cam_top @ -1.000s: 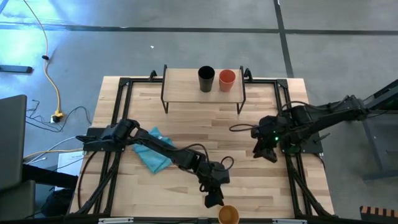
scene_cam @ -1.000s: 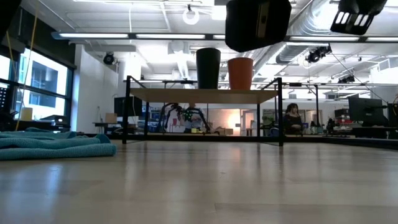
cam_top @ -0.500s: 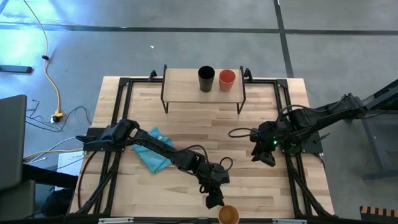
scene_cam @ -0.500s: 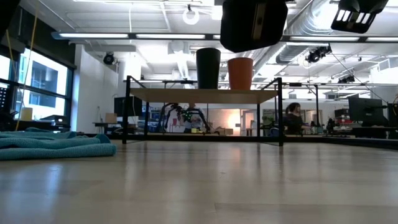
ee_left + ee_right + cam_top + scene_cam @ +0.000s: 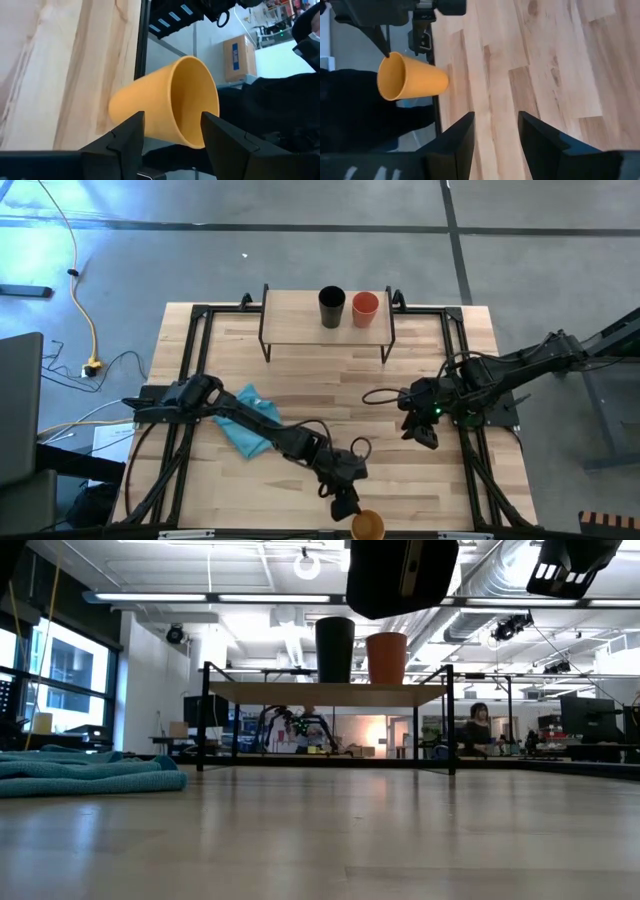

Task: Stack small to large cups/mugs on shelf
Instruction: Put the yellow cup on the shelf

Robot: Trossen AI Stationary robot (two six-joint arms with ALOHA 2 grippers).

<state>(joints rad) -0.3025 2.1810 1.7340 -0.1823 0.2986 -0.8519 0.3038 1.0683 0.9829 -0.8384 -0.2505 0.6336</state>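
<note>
High view showed the left gripper open and empty beside the yellow cup at the table's edge; it needed to straddle the rim squarely before closing.

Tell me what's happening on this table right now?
A two-armed robot is putting cups on a shelf. The black cup and the red cup already stand side by side on it. The yellow-orange cup sits at the table's near edge, and the left gripper is right beside it, fingers open around it without gripping yet. The right gripper hovers open over the table's right side, holding nothing. A light blue cloth lies on the left.
</note>
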